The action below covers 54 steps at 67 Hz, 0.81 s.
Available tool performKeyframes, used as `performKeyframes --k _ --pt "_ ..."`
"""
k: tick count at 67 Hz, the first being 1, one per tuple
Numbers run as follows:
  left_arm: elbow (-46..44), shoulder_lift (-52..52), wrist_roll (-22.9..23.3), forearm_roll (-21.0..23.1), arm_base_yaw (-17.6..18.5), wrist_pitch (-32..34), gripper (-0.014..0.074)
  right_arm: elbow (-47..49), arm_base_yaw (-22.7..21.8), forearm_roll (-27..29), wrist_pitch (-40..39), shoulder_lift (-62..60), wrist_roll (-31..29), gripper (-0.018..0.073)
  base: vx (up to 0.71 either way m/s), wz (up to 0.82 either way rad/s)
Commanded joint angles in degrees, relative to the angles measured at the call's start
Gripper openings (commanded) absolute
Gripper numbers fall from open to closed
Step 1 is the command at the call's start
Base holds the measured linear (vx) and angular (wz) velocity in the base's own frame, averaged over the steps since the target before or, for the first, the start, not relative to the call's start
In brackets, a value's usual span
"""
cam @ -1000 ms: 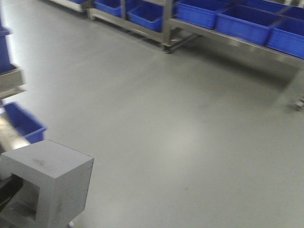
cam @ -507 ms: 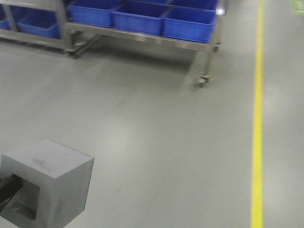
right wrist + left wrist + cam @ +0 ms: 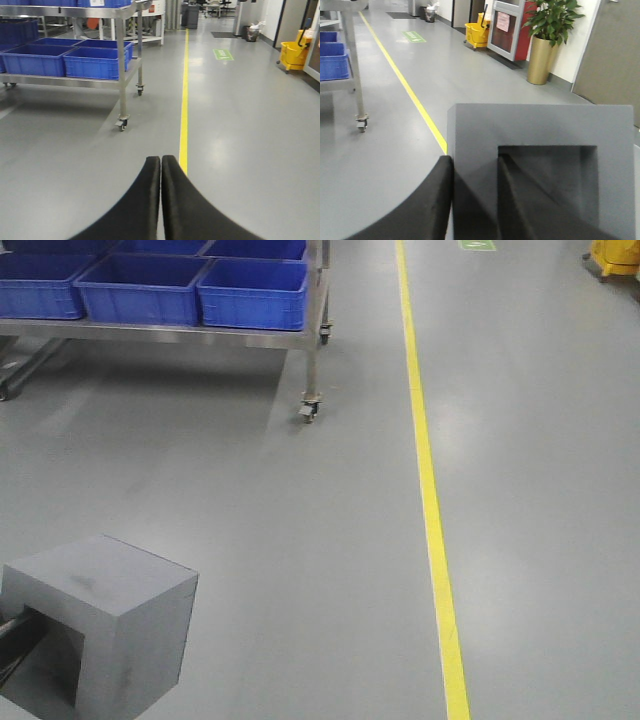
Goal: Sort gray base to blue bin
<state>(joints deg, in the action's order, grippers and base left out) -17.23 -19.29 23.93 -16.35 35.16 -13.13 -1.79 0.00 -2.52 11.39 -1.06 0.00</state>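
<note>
Left gripper (image 3: pixel 472 167) clamps gray base (image 3: pixel 540 125) wall, one finger inside recess.

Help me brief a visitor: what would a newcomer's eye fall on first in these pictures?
The gray block at the lower left of the front view, gripped by the left hand with one finger in its square hollow and one outside its wall. Next come the bright blue bins on a wheeled steel cart at the upper left, and the yellow floor line running up to their right.
</note>
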Motion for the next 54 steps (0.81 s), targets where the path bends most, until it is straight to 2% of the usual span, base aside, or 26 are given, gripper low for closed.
performKeyframes --k 1,22,54 --pt "-1.9 -0.2 0.5 0.0 0.3 6.0 -0.0008 -0.3 -0.3 -0.5 -4.1 -0.4 -0.7 -0.0005 0.19 -0.25" --pt "-1.9 -0.2 0.5 0.0 0.3 6.0 -0.0008 -0.3 -0.3 -0.5 -4.1 -0.4 -0.7 -0.0005 0.25 -0.17" --pt "-1.9 -0.2 0.5 0.0 0.3 6.0 -0.0008 -0.3 -0.3 -0.5 -4.1 -0.4 -0.7 -0.0005 0.37 0.06"
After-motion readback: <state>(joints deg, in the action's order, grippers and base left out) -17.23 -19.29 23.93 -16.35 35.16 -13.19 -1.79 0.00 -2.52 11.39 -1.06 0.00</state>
